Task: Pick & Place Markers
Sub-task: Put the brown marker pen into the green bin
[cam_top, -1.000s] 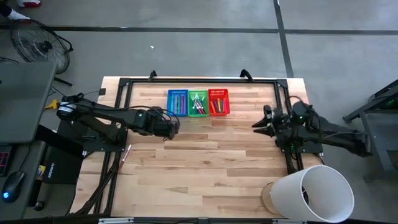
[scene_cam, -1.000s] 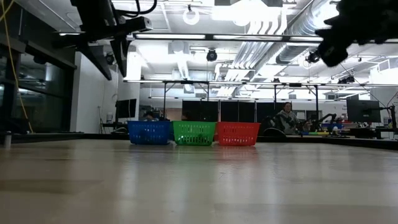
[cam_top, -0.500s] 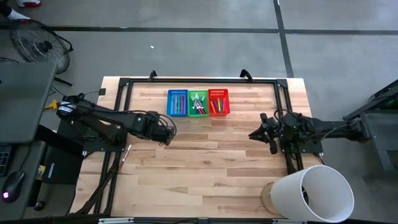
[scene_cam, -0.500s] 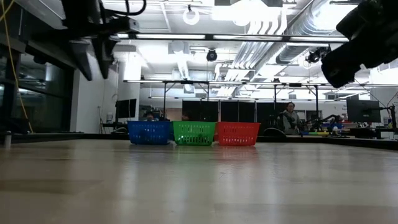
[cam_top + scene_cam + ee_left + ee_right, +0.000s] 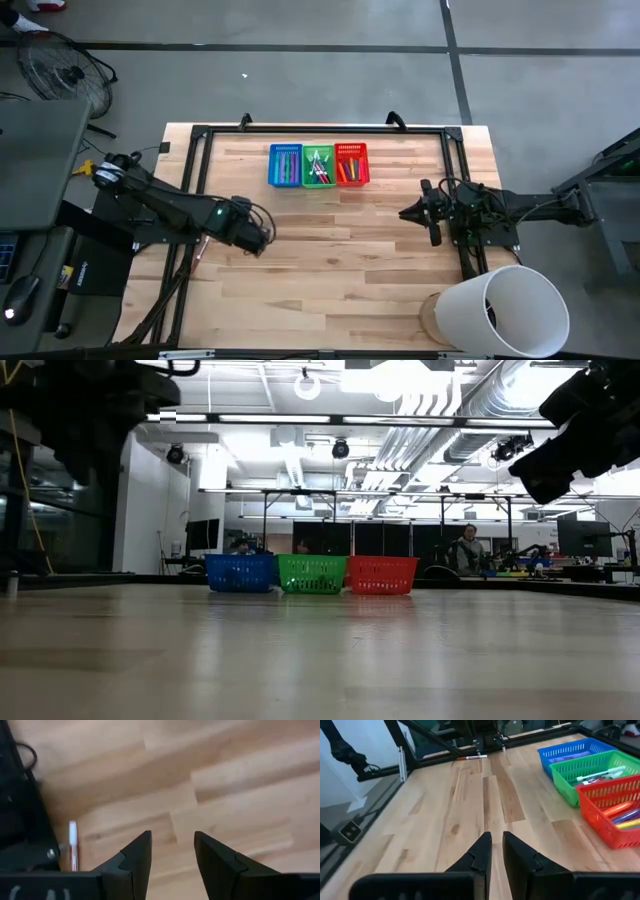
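Two grippers empty, left gripper [image 5: 172,852] spread apart over bare wooden table [image 5: 330,260] near a stray marker [image 5: 73,845], right gripper [image 5: 493,851] nearly closed, markers [image 5: 318,166] in three baskets [image 5: 303,183].

We cannot read any words, numbers or signs in these pictures. The blue basket [image 5: 285,165], the green basket [image 5: 318,166] and the red basket [image 5: 352,164] have no labels that we can see. The markers [image 5: 620,812] may have tiny print on them, but they look too small for us to tell. The wooden surface [image 5: 330,250] has no writing on it.
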You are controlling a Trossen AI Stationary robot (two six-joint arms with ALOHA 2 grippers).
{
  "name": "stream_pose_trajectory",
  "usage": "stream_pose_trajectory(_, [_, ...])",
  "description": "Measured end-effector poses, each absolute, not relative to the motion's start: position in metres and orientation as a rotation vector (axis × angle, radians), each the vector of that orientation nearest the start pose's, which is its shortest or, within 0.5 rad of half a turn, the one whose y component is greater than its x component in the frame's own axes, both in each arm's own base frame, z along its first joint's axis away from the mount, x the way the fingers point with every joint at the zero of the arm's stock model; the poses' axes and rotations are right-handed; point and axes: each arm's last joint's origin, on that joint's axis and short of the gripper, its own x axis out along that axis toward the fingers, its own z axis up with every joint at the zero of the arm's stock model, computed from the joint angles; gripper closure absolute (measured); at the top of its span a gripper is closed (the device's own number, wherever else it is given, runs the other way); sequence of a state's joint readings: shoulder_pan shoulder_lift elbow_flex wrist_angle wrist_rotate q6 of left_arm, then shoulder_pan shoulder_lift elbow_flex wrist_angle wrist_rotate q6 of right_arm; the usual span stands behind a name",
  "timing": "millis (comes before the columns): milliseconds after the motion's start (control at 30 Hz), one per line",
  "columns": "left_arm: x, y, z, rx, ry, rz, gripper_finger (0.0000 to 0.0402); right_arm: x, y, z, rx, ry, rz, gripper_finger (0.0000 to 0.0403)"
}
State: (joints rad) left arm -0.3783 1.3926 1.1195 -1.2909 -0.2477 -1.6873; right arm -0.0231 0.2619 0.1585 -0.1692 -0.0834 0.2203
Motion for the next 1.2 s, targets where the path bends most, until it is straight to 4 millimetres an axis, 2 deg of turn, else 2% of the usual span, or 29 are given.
stream_pose_trajectory(133, [0.213, -0.083, 0.248, -0.92, 1.143, 1.027, 0.0257, 0.108, 0.0, 0.18, 0.274, 0.283, 0.023, 0.037])
stream_pose_trajectory(267, [0.21, -0.084, 0.235, -0.957, 1.214, 1.007, 0.0257, 0.108, 0.0, 0.18, 0.248, 0.282, 0.026, 0.037])
stream_pose_trajectory(433, [0.217, -0.084, 0.217, -0.974, 1.241, 1.019, 0.0258, 0.108, 0.0, 0.18, 0.213, 0.283, 0.029, 0.037])
stream_pose_trajectory(567, [0.216, -0.084, 0.214, -0.966, 1.3, 1.024, 0.0278, 0.108, 0.0, 0.18, 0.214, 0.279, 0.029, 0.0366])
stream_pose_trajectory(867, [0.225, -0.084, 0.211, -0.943, 1.207, 0.989, 0.0393, 0.108, 0.0, 0.18, 0.214, 0.281, 0.029, 0.0366])
stream_pose_trajectory(1067, [0.233, -0.078, 0.209, -0.917, 1.149, 0.973, 0.0398, 0.108, 0.0, 0.18, 0.215, 0.283, 0.029, 0.0361])
stream_pose_trajectory(1200, [0.244, -0.066, 0.209, -0.954, 1.027, 1.008, 0.04, 0.108, 0.0, 0.18, 0.214, 0.283, 0.029, 0.0363])
